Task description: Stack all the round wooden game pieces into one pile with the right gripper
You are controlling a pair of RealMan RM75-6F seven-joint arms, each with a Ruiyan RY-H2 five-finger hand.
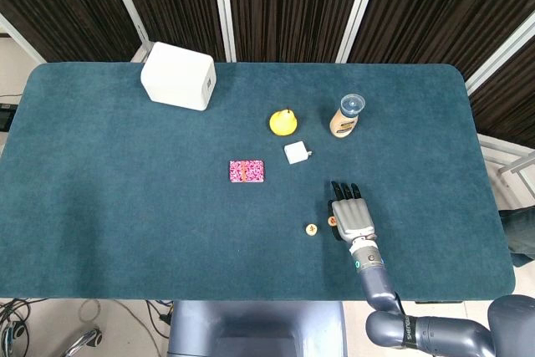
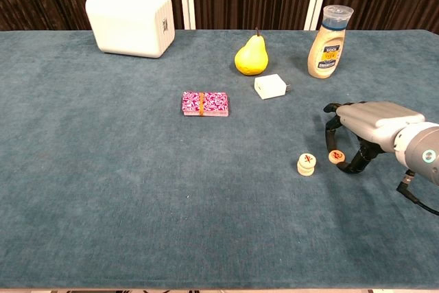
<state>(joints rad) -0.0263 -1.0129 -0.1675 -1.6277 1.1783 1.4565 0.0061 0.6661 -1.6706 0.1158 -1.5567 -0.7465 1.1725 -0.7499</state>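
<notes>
Right hand (image 2: 367, 123) arched over single round red-marked wooden piece (image 2: 335, 157); grasp cannot be told. Two-piece wooden stack (image 2: 306, 164) just left.

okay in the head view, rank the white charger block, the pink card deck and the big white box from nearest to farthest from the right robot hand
From the right robot hand:
1. White charger block, ahead and slightly left.
2. Pink card deck, further left.
3. Big white box, far back left corner.

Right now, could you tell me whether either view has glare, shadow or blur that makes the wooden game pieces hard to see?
Chest view: even light, sharp focus; the stacked pieces and the single piece under the right hand show red marks clearly, with only soft shadow beneath the fingers. Head view: no glare, but the pieces are tiny and the hand partly hides one.
</notes>
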